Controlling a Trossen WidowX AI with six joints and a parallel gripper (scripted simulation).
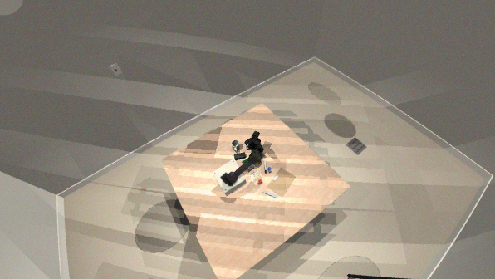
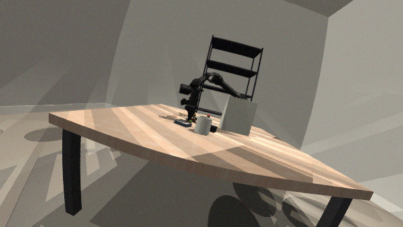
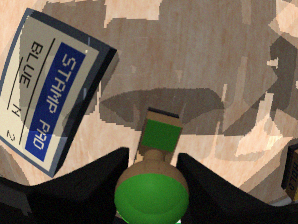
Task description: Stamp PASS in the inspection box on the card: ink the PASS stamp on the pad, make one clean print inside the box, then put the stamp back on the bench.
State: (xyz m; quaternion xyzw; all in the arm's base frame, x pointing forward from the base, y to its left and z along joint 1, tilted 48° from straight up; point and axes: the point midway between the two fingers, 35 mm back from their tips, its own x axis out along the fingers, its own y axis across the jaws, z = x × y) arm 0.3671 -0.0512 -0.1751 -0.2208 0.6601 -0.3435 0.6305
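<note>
Green marks both the knob and the block of the stamp [image 3: 152,192], which is taken to be the PASS one, as its word cannot be read. It stands between the part-closed fingers of the claw [image 3: 154,153] [image 2: 190,117], not yet gripped; they are set about the narrow neck, probably so that the printing face is left free below. The stamp pad [image 3: 56,85] [image 2: 182,123] [image 1: 247,147] is placed near, presumably for a short carry; its labelled top may need opening before inking. A second stamp [image 3: 293,179] is kept close by.
</note>
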